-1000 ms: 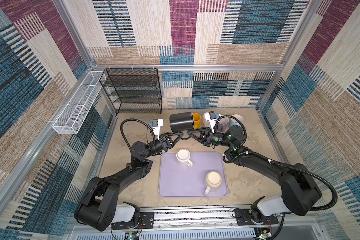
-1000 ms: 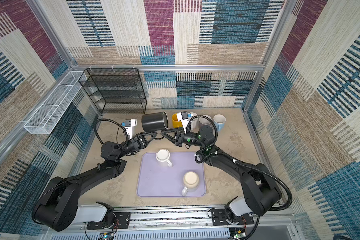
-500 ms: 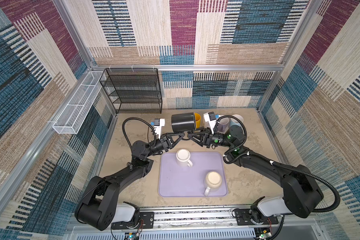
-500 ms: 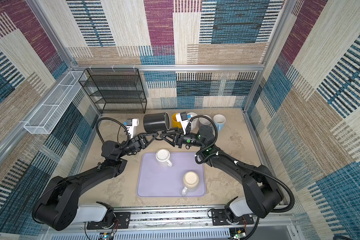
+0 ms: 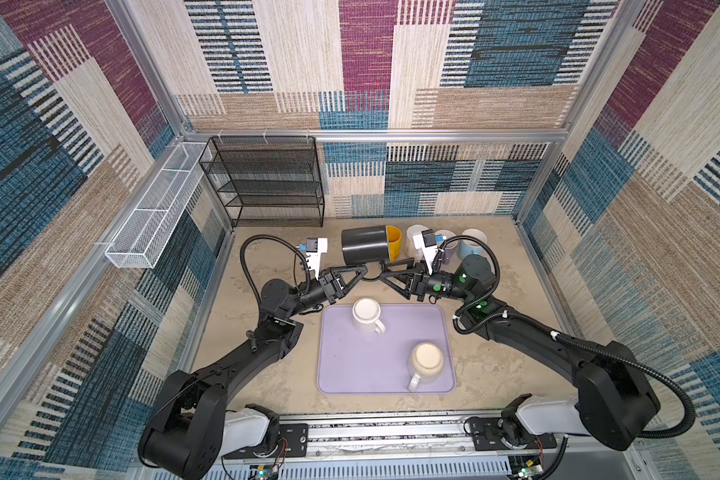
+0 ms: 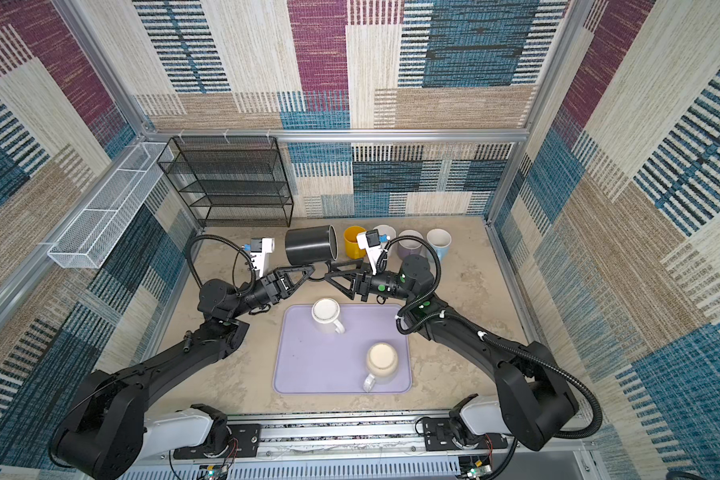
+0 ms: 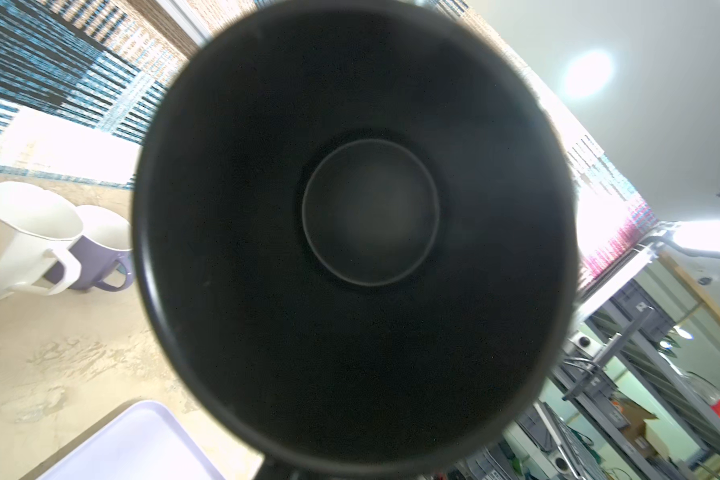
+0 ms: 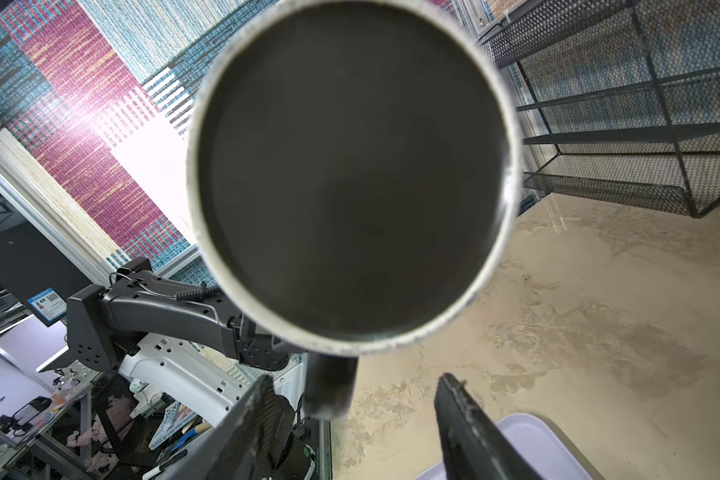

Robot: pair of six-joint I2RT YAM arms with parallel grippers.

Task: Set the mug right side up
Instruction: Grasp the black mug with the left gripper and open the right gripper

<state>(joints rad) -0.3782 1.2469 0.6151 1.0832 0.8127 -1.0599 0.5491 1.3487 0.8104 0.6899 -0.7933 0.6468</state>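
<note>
Seven mugs in all, from where I stand. In both top views one black mug [image 5: 362, 249] hangs on its side above the bench [image 5: 487, 382], in front of the back wall and between two arms. The left gripper [image 5: 364, 271] has its jaws pinched together on the mug's handle [image 5: 374, 277]. The right gripper [image 5: 383, 272] faces it, jaws apart.

Four mugs stand in a row at the back: a yellow mug [image 5: 393, 241] touching or just behind the black one, a white faceted mug [image 6: 385, 232], a lilac mug [image 6: 410, 249] and a pale blue mug [image 6: 438, 243]. Two more sit well apart on the single lilac tray [image 5: 350, 365]: an off-white mug [image 5: 366, 314] and a cream mug [image 5: 427, 359]. There is one black mesh rack [image 5: 267, 183] and one white wire basket [image 5: 154, 216].

The left wrist view is nearly filled by the black mug's round end. Two of the back mugs, white and lilac, show beside it, plus one tray corner [image 7: 134, 444].

In the right wrist view the mug's other end has a pale worn ring. Its handle drops between the two open jaws, with a gap on each side.
</note>
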